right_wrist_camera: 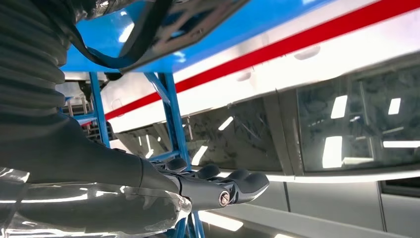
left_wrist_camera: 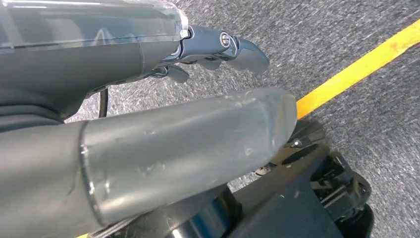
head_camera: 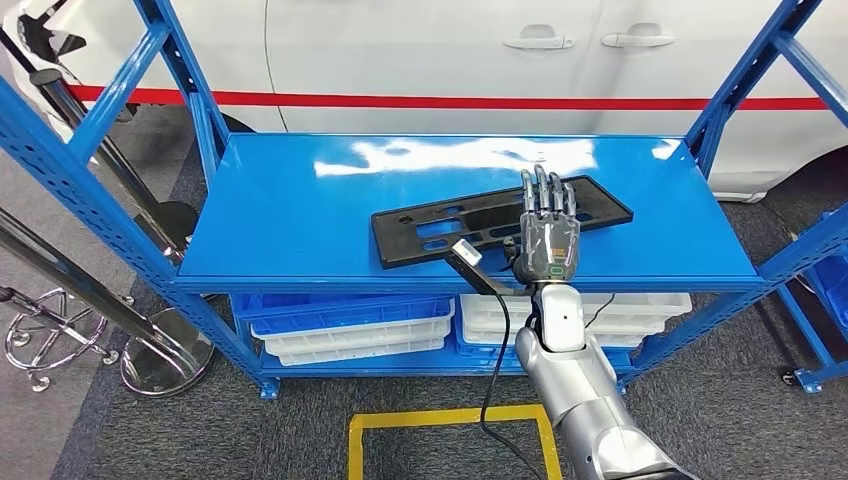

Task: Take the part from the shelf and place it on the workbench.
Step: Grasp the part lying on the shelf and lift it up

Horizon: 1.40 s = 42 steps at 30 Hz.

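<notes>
A white car [head_camera: 420, 60] with a red stripe stands at twelve o'clock behind the blue shelf [head_camera: 300, 210]. On the shelf's top board lies the flat black part [head_camera: 440, 225], slanted, toward four o'clock of the board. The right robot hand [head_camera: 547, 235] is held up over the part's right half, fingers straight and holding nothing. The left robot hand [left_wrist_camera: 218, 49] hangs above grey carpet, fingers loosely extended, empty.

left hand [left_wrist_camera: 148, 99] above grey carpet [left_wrist_camera: 346, 29], yellow line [left_wrist_camera: 356, 69]
</notes>
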Each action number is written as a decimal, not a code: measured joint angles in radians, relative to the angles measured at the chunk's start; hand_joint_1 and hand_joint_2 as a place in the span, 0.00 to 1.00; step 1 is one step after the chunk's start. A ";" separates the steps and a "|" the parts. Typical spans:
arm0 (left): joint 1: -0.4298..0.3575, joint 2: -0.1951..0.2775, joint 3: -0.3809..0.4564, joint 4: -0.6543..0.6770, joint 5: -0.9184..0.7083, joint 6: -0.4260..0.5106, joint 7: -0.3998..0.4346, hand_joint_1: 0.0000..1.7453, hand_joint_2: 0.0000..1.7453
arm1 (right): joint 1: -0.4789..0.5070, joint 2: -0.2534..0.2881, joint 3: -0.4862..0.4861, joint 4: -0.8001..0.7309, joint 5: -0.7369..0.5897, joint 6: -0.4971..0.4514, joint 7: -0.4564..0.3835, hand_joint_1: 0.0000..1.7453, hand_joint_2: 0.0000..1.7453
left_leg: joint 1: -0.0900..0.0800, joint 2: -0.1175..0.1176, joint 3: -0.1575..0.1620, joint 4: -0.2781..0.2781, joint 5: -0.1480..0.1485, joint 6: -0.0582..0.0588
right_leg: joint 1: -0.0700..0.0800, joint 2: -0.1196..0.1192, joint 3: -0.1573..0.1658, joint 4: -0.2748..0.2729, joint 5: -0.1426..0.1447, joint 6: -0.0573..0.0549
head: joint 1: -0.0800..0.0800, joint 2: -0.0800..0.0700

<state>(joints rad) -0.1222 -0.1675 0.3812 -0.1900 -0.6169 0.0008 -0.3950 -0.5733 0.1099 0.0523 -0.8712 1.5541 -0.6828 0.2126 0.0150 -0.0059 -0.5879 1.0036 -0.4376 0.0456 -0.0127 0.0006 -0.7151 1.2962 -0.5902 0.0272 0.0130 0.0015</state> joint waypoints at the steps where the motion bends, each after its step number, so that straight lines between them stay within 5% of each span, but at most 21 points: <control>1: 0.000 0.000 0.000 0.000 0.000 0.000 0.000 0.00 0.00 | 0.001 0.000 0.000 0.002 0.000 0.000 0.001 0.00 1.00 | 0.000 -0.001 0.001 0.002 -0.002 0.000 | -0.001 0.000 -0.006 0.002 0.016 0.001 | 0.000 0.000; 5: 0.000 -0.001 0.000 0.000 -0.002 0.000 0.001 0.00 0.00 | -0.002 -0.005 0.004 0.008 0.000 0.000 0.013 0.00 1.00 | -0.002 -0.005 0.006 0.011 -0.013 -0.011 | 0.001 0.000 0.094 -0.231 0.141 -0.011 | 0.000 0.000; 8: -0.002 -0.002 0.000 0.000 -0.002 0.000 0.002 0.00 0.00 | -0.003 -0.008 0.016 0.018 0.000 0.000 0.024 0.00 1.00 | -0.004 -0.004 0.003 0.011 -0.014 -0.026 | 0.009 0.003 0.106 -0.268 0.146 -0.022 | 0.000 0.000; 11: -0.002 -0.003 0.000 0.000 -0.003 0.001 0.002 0.00 0.00 | -0.005 -0.011 0.020 0.024 0.000 0.000 0.030 0.00 1.00 | -0.004 -0.002 -0.009 0.040 -0.039 -0.041 | 0.001 0.002 0.112 -0.280 0.152 -0.039 | 0.000 0.000; 14: -0.004 -0.003 0.000 0.000 -0.006 0.002 0.001 0.00 0.00 | -0.008 -0.013 0.031 0.034 0.000 0.000 0.039 0.00 1.00 | -0.003 0.000 -0.091 0.221 -0.127 -0.049 | 0.001 -0.001 0.116 -0.283 0.153 -0.049 | -0.001 0.000; 16: -0.003 -0.003 0.000 0.000 -0.008 0.003 0.001 0.00 0.00 | -0.008 -0.014 0.036 0.042 0.000 0.000 0.042 0.00 1.00 | -0.003 0.000 -0.129 0.296 -0.140 -0.048 | 0.004 -0.001 0.115 -0.281 0.151 -0.051 | -0.001 0.000; 17: -0.003 -0.003 0.000 0.000 -0.008 0.003 0.001 0.00 0.00 | -0.008 -0.014 0.036 0.045 0.000 0.000 0.042 0.00 1.00 | -0.003 0.000 -0.120 0.275 -0.118 -0.046 | 0.006 -0.001 0.116 -0.279 0.150 -0.052 | -0.001 0.000; 19: -0.004 -0.003 0.001 0.000 -0.008 0.003 0.001 0.00 0.00 | -0.009 -0.015 0.039 0.049 0.000 0.000 0.043 0.00 1.00 | -0.004 0.000 -0.059 0.145 -0.051 -0.035 | 0.009 0.000 0.117 -0.275 0.147 -0.051 | -0.001 0.000; 21: -0.007 -0.003 0.001 0.000 -0.008 0.003 0.001 0.00 0.00 | -0.012 -0.015 0.041 0.051 0.000 0.000 0.043 0.00 1.00 | -0.008 0.000 -0.008 0.037 -0.017 -0.025 | 0.012 0.001 0.115 -0.272 0.146 -0.046 | -0.001 0.000; 26: -0.006 -0.004 0.001 -0.001 -0.008 0.003 0.001 0.00 0.00 | -0.017 -0.019 0.045 0.060 0.000 0.000 0.053 0.00 1.00 | -0.007 0.000 0.007 -0.001 -0.004 -0.006 | 0.012 0.001 0.109 -0.258 0.133 -0.020 | -0.001 0.000; 29: -0.009 -0.006 0.001 -0.001 -0.009 0.003 0.001 0.00 0.00 | -0.025 -0.026 0.058 0.070 0.000 0.000 0.071 0.00 1.00 | -0.003 0.002 0.009 -0.009 0.002 0.003 | 0.007 0.001 0.036 -0.100 0.046 -0.008 | 0.000 0.000; 31: -0.008 -0.006 0.001 -0.001 -0.009 0.003 0.001 0.00 0.00 | -0.023 -0.030 0.069 0.082 0.000 0.000 0.079 0.00 1.00 | -0.004 0.002 0.008 -0.007 0.001 0.004 | 0.003 0.001 -0.012 -0.002 0.016 -0.002 | 0.000 0.000; 33: -0.007 -0.006 0.001 -0.001 -0.009 0.003 0.001 0.00 0.00 | -0.022 -0.033 0.077 0.091 0.000 0.000 0.081 0.00 1.00 | -0.004 0.001 0.009 -0.004 -0.001 0.002 | -0.001 0.000 0.009 -0.047 0.060 -0.001 | 0.000 0.000; 36: -0.008 -0.006 0.001 -0.001 -0.010 0.004 0.001 0.00 0.00 | -0.029 -0.037 0.088 0.098 0.000 0.000 0.082 0.00 1.00 | -0.006 -0.001 0.008 0.004 -0.007 -0.008 | 0.001 0.000 0.102 -0.239 0.143 -0.009 | 0.000 0.000; 40: -0.008 -0.006 0.003 -0.001 -0.010 0.005 0.001 0.00 0.00 | -0.032 -0.041 0.097 0.108 0.000 0.000 0.090 0.00 1.00 | -0.008 -0.001 0.005 0.007 -0.012 -0.027 | 0.005 0.002 0.115 -0.277 0.147 -0.027 | -0.001 0.000; 42: -0.008 -0.006 0.004 -0.002 -0.009 0.006 0.001 0.00 0.00 | -0.036 -0.041 0.105 0.114 0.000 0.000 0.096 0.00 1.00 | -0.006 0.000 -0.011 0.046 -0.040 -0.036 | 0.001 0.001 0.119 -0.284 0.151 -0.040 | -0.001 0.000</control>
<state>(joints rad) -0.1306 -0.1740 0.3857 -0.1919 -0.6261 0.0067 -0.3941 -0.6094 0.0686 0.1568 -0.7574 1.5541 -0.6828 0.3091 0.0093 -0.0060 -0.5985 1.0498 -0.4781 0.0092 -0.0122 0.0016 -0.5960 1.0122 -0.4391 -0.0132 0.0122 0.0015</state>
